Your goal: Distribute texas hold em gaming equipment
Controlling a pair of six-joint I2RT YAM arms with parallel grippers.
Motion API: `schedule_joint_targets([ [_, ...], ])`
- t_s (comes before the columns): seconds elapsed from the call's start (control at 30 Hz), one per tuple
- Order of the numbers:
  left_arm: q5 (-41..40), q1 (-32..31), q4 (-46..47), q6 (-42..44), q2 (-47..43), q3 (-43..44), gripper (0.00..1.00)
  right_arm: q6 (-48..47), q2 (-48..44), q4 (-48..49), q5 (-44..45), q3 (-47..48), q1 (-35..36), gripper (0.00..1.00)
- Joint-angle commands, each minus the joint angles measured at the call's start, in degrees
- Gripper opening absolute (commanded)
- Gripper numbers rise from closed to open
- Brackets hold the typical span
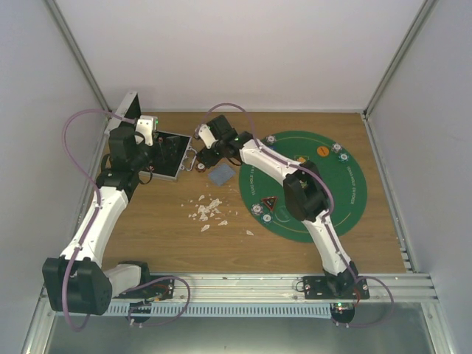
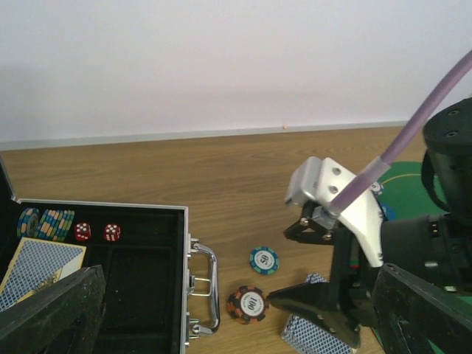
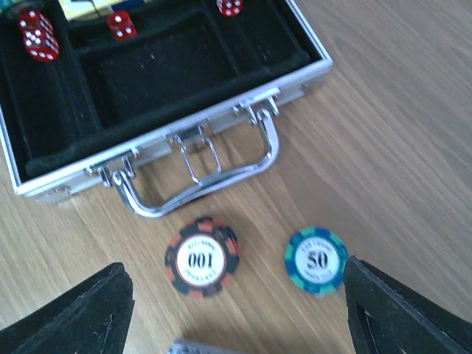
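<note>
An orange-black "100" poker chip stack (image 3: 201,256) and a blue-teal "50" chip (image 3: 316,259) lie on the wood in front of the case handle (image 3: 199,184). My right gripper (image 3: 236,299) hovers over them, open, gripping nothing; its right finger (image 3: 398,310) sits beside the 50 chip. A blue-backed card deck (image 2: 313,335) lies just under that arm. My left gripper (image 2: 240,313) is wide open above the open case (image 2: 184,280), empty. More chips (image 2: 46,223) and cards (image 2: 37,265) sit inside the case.
A green felt mat (image 1: 354,192) on the right carries chips (image 1: 338,149), an orange button (image 1: 322,150) and a triangular token (image 1: 269,203). White scraps (image 1: 208,210) are scattered mid-table. Red dice (image 2: 96,231) rest in the case. My right arm (image 2: 346,214) fills the left wrist view's right side.
</note>
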Motion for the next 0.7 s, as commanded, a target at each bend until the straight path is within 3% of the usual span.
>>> schedule_joint_targets([
  [0.0, 0.36, 0.44, 2.92, -0.31, -1.06, -0.05, 0.99, 1.02, 5.29, -0.43, -2.18, 4.32, 0.11, 0.79],
  [0.5, 1.05, 0.39, 3.09, -0.48, -1.24, -0.04, 0.99, 0.79, 12.01, -1.07, -2.40, 9.82, 1.86, 0.80],
  [0.67, 1.47, 0.44, 3.10, -0.68, -1.22, 0.04, 0.99, 0.79, 13.24, -1.61, -2.01, 11.05, 2.17, 0.74],
])
